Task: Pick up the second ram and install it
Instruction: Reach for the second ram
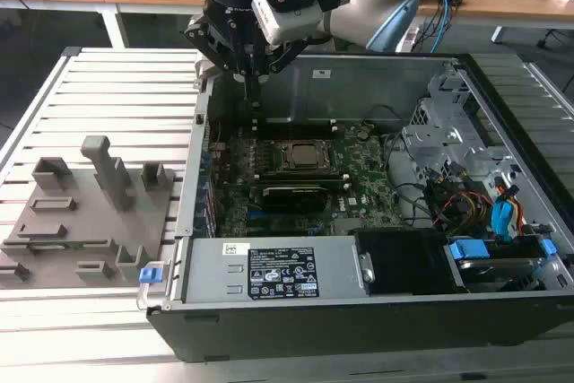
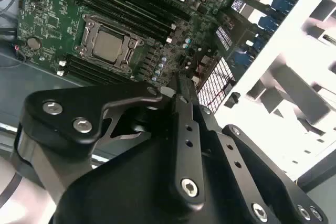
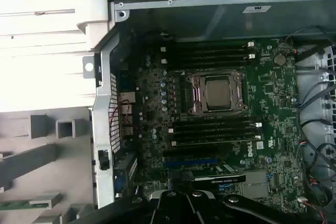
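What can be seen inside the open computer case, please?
A green motherboard holding a CPU socket flanked by dark memory slots. In the second wrist view, the end effector covers part of the board.

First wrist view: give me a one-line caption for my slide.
Gripper poised over the open case's motherboard, CPU socket between memory slots, green ram stick lying in the grey holder outside.

End effector (image 2: 177,86) matt blk metal; holder tray (image 1: 56,241) matt grey plastic; case (image 1: 359,87) bare metal.
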### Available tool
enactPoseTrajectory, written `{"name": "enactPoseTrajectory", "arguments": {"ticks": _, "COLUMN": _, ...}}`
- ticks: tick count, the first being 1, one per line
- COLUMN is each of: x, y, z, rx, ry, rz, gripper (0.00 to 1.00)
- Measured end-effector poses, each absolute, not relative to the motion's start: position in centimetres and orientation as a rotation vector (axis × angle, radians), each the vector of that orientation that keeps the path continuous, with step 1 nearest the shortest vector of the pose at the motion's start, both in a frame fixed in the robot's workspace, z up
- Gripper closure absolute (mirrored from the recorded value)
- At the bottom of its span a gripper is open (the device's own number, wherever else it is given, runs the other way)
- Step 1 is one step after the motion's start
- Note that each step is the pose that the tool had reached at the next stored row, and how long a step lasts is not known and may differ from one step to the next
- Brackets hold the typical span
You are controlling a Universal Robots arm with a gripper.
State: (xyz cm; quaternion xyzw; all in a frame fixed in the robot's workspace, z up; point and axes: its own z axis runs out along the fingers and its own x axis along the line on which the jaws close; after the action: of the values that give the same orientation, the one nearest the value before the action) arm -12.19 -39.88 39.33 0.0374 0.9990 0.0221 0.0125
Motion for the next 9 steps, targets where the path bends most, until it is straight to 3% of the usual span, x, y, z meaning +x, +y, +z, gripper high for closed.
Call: {"name": "enactPoseTrajectory", "arguments": {"ticks": 9, "x": -15.0, "y": -39.9, "z": 39.3, "rx": 0.117, "ry": 3.114, "rz": 0.069, "gripper": 0.89}}
